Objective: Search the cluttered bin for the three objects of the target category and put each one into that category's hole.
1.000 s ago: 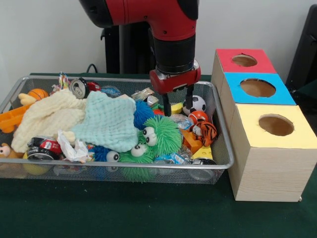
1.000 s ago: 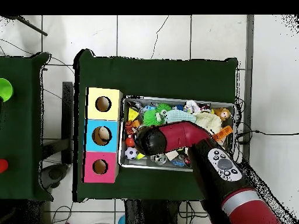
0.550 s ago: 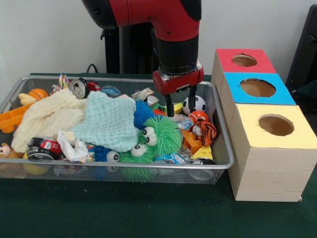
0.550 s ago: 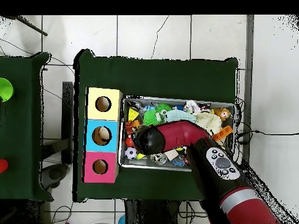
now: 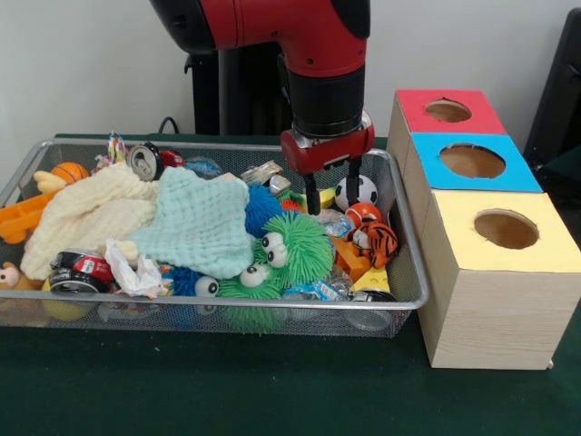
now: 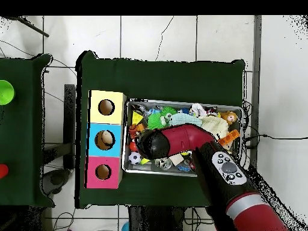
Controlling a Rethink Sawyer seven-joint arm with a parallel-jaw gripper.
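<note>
Red and black arm with its claw (image 5: 331, 188) hanging over the right part of a cluttered wire mesh bin (image 5: 209, 313).

In the front view, the bin fills the left and centre of the frame; one wooden box (image 5: 486, 272) with three holes stands just right of it: a red-topped hole (image 5: 448, 111) at the back, a blue-topped hole (image 5: 472, 161) in the middle, a yellow-topped hole (image 5: 506, 229) in front. The claw's two dark fingers (image 5: 311, 196) are spread apart and hold nothing; their tips hang just beside a black and white toy football (image 5: 363, 190), contact unclear. Below sit an orange striped tiger toy (image 5: 374, 241) and a green fuzzy ball with googly eyes (image 5: 289, 250). Two cloths lie at centre-left: one pale green cloth (image 5: 201, 222), one cream cloth (image 5: 86, 216). One small basketball (image 5: 69, 172) sits upper left. No writing is legible.
</note>
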